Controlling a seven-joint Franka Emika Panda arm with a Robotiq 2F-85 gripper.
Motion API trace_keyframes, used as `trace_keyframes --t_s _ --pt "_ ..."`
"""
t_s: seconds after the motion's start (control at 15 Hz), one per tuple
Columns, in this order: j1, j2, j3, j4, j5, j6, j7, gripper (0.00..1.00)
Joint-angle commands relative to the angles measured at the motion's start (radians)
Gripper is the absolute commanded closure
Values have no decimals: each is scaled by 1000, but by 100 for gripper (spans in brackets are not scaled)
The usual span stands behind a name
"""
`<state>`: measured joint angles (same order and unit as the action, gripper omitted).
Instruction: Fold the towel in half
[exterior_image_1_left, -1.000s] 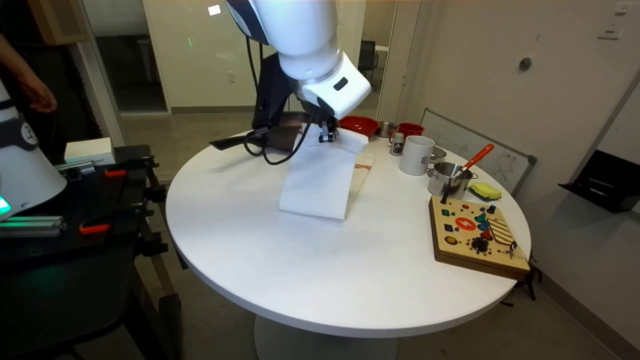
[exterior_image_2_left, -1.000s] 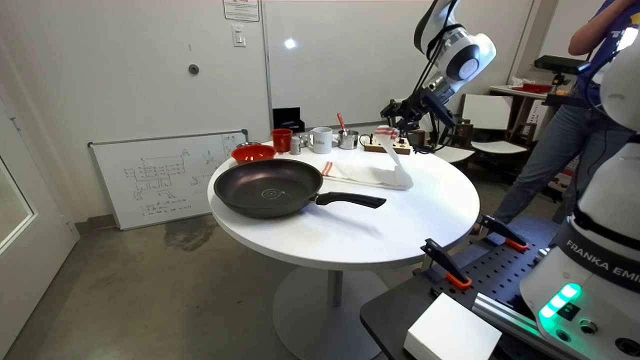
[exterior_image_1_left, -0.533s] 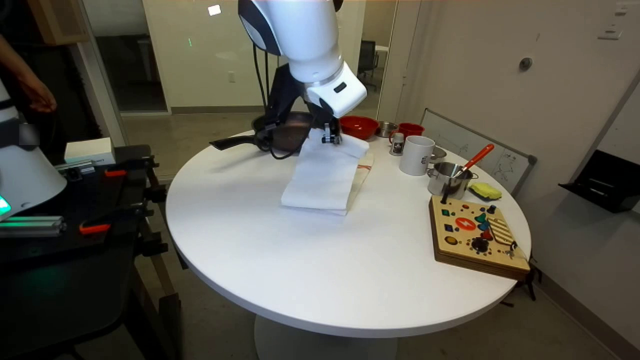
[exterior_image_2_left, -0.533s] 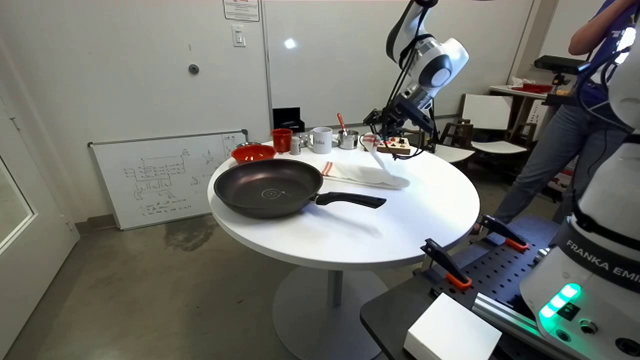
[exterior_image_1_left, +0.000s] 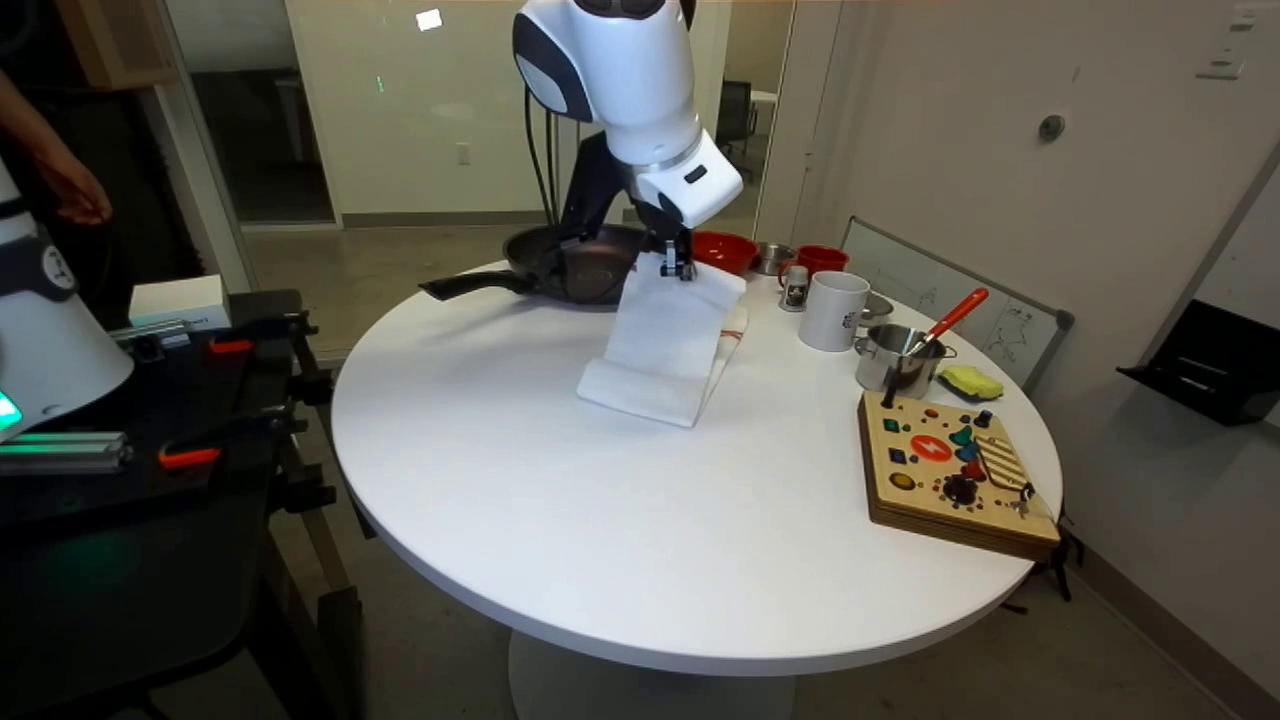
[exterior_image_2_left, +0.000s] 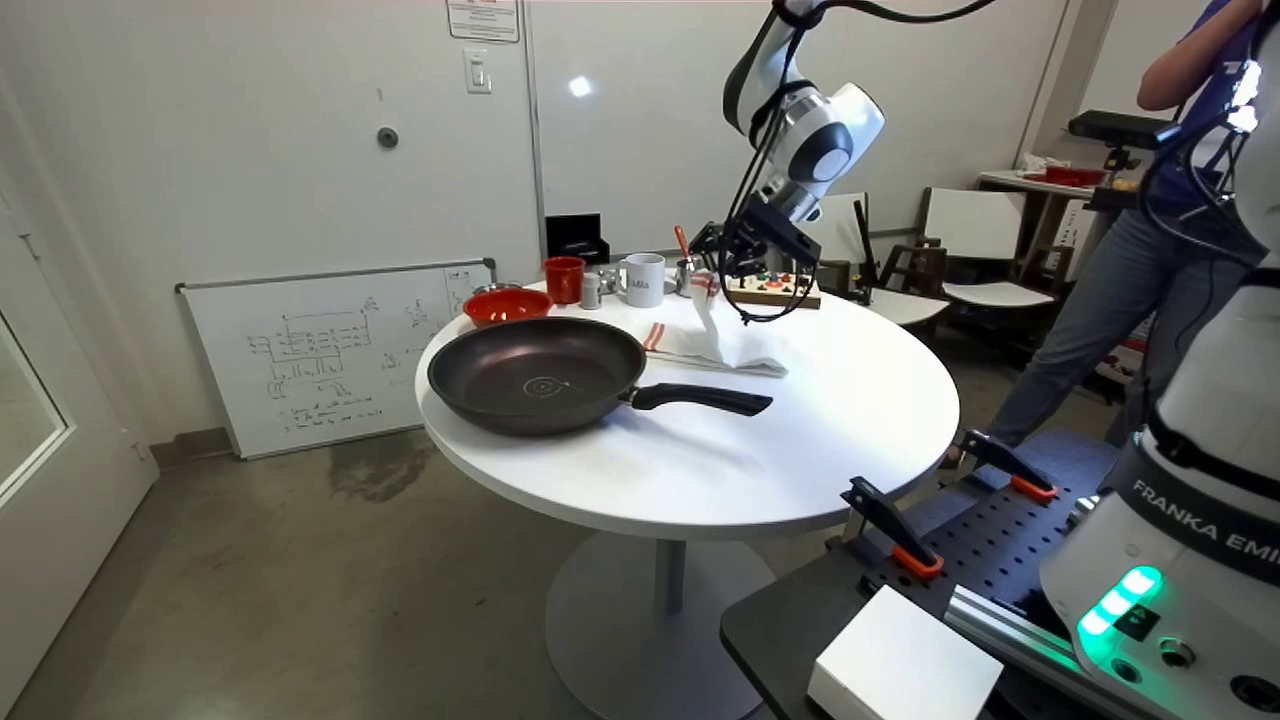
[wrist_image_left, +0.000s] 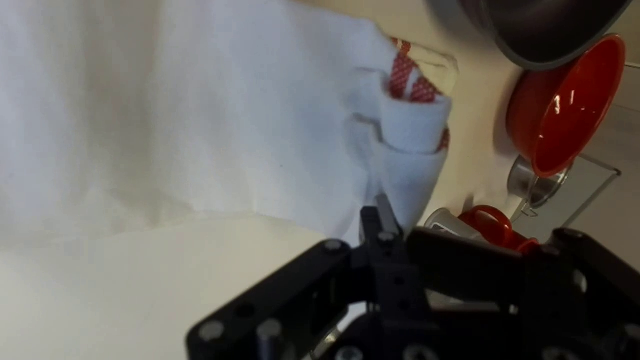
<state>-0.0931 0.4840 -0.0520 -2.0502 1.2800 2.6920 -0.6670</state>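
The towel (exterior_image_1_left: 650, 345) is a long white cloth bent back over itself on the round table. Its lower layer lies flat, with red stripes showing at the end by the red bowl. The upper part rises from the fold to my gripper (exterior_image_1_left: 678, 268), which is shut on its raised striped end, held above the lower layer. In an exterior view the lifted towel (exterior_image_2_left: 712, 315) stands as a steep narrow band below the gripper. In the wrist view the towel (wrist_image_left: 240, 110) bunches around the fingertips, which meet at the gripper (wrist_image_left: 377, 207); the cloth partly hides them.
A dark frying pan (exterior_image_2_left: 540, 375) stands close beside the towel, its handle reaching over the table. Near the striped end is a red bowl (exterior_image_2_left: 507, 305). A white mug (exterior_image_1_left: 835, 310), a steel pot (exterior_image_1_left: 893, 362) and a wooden panel (exterior_image_1_left: 955, 470) line the far side.
My gripper has carried the raised towel end towards the red bowl, over the lower layer. The fold has slid a little the same way, and the lifted part now stands steeper.
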Motion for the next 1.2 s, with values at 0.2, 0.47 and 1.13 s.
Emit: trace_keyframes --t_s 0.2,0.47,1.13 --pt "28 61 3 80 -2 64 51 98" --pt "45 74 15 102 3 62 53 98" --pt "107 157 21 183 -11 130 95 98"
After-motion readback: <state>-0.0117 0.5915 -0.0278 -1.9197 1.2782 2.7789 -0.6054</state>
